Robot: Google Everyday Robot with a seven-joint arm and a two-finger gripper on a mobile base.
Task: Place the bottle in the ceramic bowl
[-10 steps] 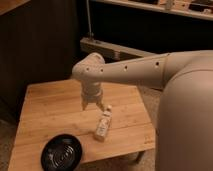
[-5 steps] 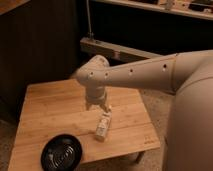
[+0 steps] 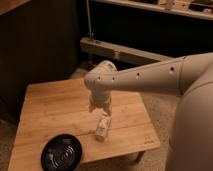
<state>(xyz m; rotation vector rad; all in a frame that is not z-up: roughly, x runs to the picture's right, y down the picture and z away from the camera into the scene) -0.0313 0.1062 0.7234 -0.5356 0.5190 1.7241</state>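
Tool spread open just over bottle, contact hard to tell, ceramic bowl at view's bottom edge.

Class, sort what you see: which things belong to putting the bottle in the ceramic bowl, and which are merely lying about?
Job in hand: bottle, lying on the table; ceramic bowl, empty, near the table's front edge; gripper, open, just above the bottle.
Lying about: the table; metal rail behind it.

Light wooden table, dark wood panel behind, grey metal rail, speckled floor.
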